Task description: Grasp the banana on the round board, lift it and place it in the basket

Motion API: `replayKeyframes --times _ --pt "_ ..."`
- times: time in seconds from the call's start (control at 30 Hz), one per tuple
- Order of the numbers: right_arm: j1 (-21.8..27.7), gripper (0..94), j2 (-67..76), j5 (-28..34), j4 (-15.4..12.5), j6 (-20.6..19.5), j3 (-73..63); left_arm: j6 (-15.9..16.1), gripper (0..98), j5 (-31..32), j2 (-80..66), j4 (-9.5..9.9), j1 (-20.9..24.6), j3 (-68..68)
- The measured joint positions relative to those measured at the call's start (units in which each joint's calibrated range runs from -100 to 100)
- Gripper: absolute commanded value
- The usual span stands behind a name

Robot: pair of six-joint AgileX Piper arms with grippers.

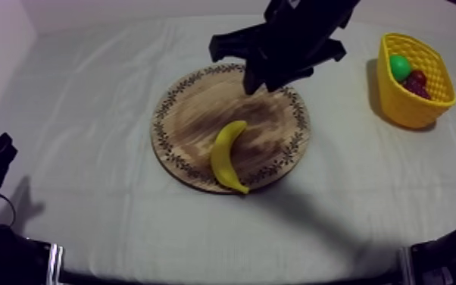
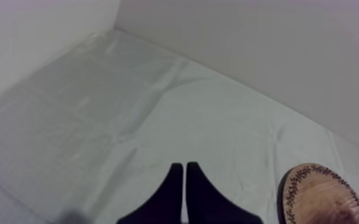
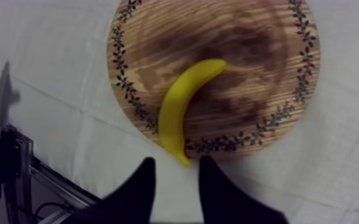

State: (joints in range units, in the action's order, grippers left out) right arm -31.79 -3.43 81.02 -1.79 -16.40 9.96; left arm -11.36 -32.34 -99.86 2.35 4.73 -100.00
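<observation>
Nearest, low at the top view's left edge, my left gripper [image 2: 184, 166] rests with its fingers pressed together on nothing. Mid-frame, the banana [image 1: 229, 155] lies on the wooden board [image 1: 193, 114], its near tip poking over the rim. My right gripper [image 3: 177, 161] hangs above the board's far rim, fingers apart and empty. The yellow basket [image 1: 409, 106] sits at upper right.

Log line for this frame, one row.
phase: pre-grasp | right gripper: open, above banana | banana: on board, not grasped | left gripper: shut, over cloth | basket: no banana
</observation>
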Motion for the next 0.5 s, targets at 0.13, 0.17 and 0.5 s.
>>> replayKeyframes --times 0.13,0.17,0.5 --pt "-0.75 63.8 -1.46 -1.27 -0.89 -0.67 0.39 0.00 0.1 0.00 0.00 0.00 0.00 0.00" --pt "-0.75 65.4 -2.03 -1.39 -1.02 -0.80 0.31 0.00 0.1 0.00 0.00 0.00 0.00 0.00" --pt "-0.87 65.8 -10.99 -3.21 -1.66 -3.18 -1.90 0.00 0.1 0.00 0.00 0.00 0.00 0.00"
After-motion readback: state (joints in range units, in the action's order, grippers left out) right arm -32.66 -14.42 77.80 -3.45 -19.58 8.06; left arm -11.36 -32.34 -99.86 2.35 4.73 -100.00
